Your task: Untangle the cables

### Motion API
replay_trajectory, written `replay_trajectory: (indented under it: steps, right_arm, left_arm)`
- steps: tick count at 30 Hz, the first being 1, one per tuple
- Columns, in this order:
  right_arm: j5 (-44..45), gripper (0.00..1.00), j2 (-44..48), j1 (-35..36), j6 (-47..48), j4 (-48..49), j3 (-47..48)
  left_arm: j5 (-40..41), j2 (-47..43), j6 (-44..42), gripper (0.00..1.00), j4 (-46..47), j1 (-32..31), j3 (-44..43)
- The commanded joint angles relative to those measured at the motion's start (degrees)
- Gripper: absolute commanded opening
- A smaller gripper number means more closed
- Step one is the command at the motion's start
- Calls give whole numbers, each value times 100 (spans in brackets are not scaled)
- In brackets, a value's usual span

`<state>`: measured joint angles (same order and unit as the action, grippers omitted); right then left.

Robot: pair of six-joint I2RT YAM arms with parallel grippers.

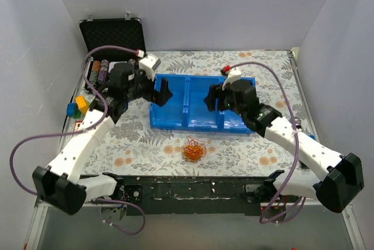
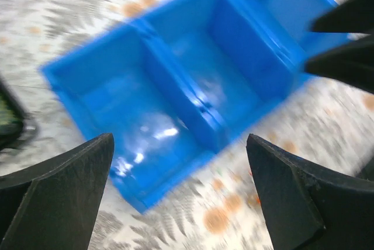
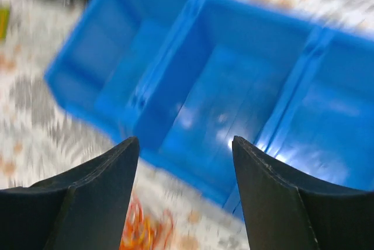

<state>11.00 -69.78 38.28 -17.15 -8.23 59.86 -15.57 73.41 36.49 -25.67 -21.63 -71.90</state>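
The cables (image 1: 193,150) are a small tangle of thin orange and red curly wires lying on the patterned cloth just in front of the blue tray (image 1: 193,125). They also show, blurred, at the bottom of the right wrist view (image 3: 140,229). My left gripper (image 1: 163,93) is open and empty above the tray's left end. My right gripper (image 1: 211,97) is open and empty above the tray's right half. In the left wrist view my open left gripper (image 2: 181,145) frames the tray (image 2: 193,75); the right gripper's fingers (image 2: 345,45) show at the right edge.
The blue tray has three compartments, all bare. An open black case (image 1: 111,35) stands at the back left with stacks of poker chips in its lower half. Coloured blocks (image 1: 77,107) lie at the table's left edge.
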Motion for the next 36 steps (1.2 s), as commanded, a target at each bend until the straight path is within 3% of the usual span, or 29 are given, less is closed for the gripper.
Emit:
replay_trajectory:
  steps: [1, 6, 12, 20, 29, 36]
  right_arm:
    - [-749, 73, 358, 538, 28, 232, -1385]
    - [-275, 72, 895, 979, -218, 375, -2188]
    - [-116, 71, 1335, 1137, -342, 559, -2549]
    - [-151, 70, 1757, 1199, -421, 533, -2900]
    - [-98, 70, 1915, 1208, -316, 375, -2874]
    - [-37, 69, 2152, 1225, -403, 304, -2962]
  left_arm:
    - [-1271, -844, -485, 98, -703, -307, 1123]
    - [-2125, -1513, -99, 96, 306, -499, 2082]
    - [-1721, -680, 850, 78, 791, -1123, 2259]
    - [-1177, -495, 1184, 76, 994, -1932, 2707]
    - [-149, 59, 1563, 72, 1310, -2205, 2830]
    - [-78, 332, 1545, 68, 1538, -2276, 2874]
